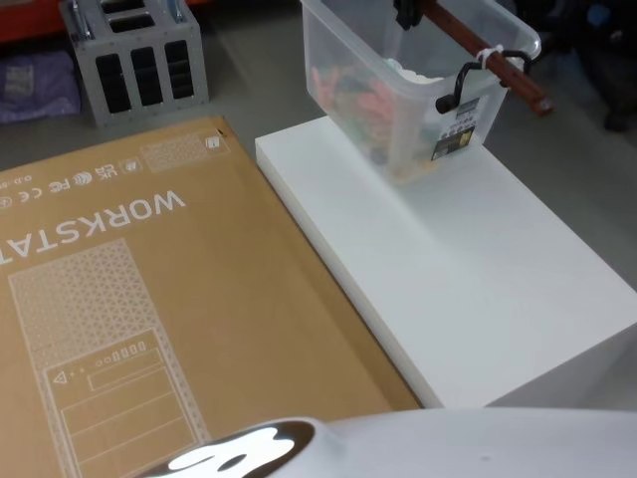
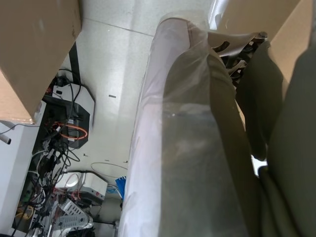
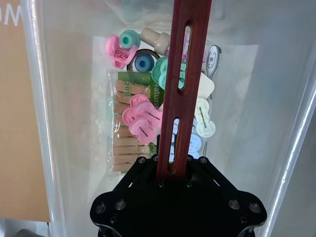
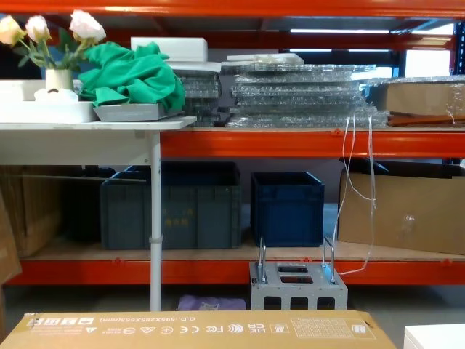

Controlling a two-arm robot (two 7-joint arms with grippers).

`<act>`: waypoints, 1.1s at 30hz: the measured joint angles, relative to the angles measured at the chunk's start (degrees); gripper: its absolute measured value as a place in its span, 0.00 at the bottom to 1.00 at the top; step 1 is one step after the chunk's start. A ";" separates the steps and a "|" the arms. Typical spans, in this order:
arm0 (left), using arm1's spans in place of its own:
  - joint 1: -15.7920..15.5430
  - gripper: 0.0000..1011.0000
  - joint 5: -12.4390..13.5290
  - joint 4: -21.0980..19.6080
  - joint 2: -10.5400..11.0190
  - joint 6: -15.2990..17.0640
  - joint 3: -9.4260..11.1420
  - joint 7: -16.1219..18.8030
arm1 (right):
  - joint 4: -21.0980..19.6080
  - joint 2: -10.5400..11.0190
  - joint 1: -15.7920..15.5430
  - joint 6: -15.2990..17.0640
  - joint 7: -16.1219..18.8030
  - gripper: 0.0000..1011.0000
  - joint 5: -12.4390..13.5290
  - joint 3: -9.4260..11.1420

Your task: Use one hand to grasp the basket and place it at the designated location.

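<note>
Right tool [image 3: 177, 185] is clamped on the red-brown bar handle [image 3: 183, 84] — the basket [image 1: 398, 95] hangs tilted over the white counter [image 1: 468, 269]. Carrying step, I'd say; next, lower it level — then release.

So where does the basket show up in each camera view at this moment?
Head view: basket at top centre-right, over the far end of the white platform.
Right wrist view: basket seen from above, with clothespins inside.
Left wrist view: cannot tell.
Chest view: not in it.
Shared landmark: the red-brown bar handle, held by the right gripper.
</note>
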 joint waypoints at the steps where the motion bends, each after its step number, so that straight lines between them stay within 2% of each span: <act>1: 0.00 0.00 0.00 0.00 0.00 0.00 0.00 0.00 | 0.39 -0.09 -0.11 -0.18 0.09 0.10 -0.10 0.12; 12: 0.00 0.00 0.00 0.00 0.00 0.00 0.00 0.00 | 1.28 -0.33 -1.41 -1.14 0.94 0.10 -0.55 1.02; 24: 0.00 0.00 0.00 0.00 0.00 0.00 0.00 0.00 | -2.05 1.32 -4.42 -0.40 2.35 0.10 -0.64 1.21; 33: 0.00 0.00 0.00 0.00 0.00 0.00 0.00 0.00 | -2.75 1.89 -5.92 -0.09 2.97 0.10 -0.23 1.12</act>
